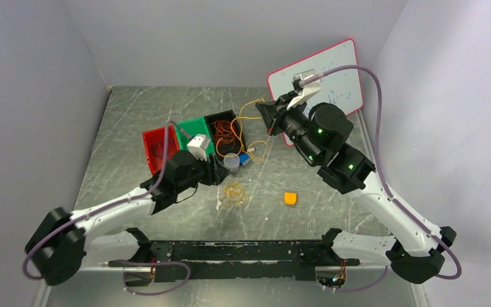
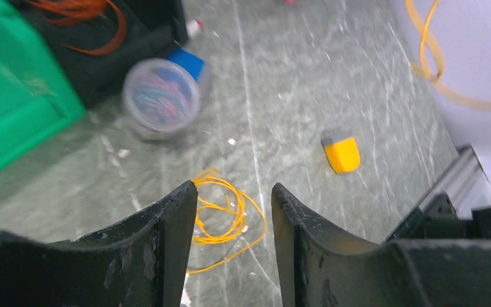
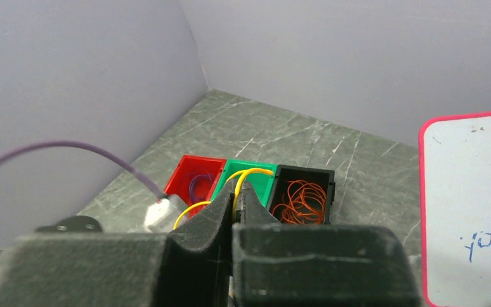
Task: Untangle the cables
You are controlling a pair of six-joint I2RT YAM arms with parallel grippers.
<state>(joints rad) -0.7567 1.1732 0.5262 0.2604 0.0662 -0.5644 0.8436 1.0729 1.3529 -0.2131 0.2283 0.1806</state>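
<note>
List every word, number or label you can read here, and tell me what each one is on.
"yom", or close to it: blue handwriting on the whiteboard, cut off by the picture's edge, so this is an uncertain reading.
The other blue marks on the whiteboard are too small to read from the top camera.
Clear round tub: blurred, and no text can be made out.
Nothing else shows writing.

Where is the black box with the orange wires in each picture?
Top external: the black box sits just left of centre, the rightmost of three boxes.
Left wrist: the black box is in the upper left corner, partly cut off.
Right wrist: the black box is just right of centre.
Shared landmark: the green box right beside it.
</note>
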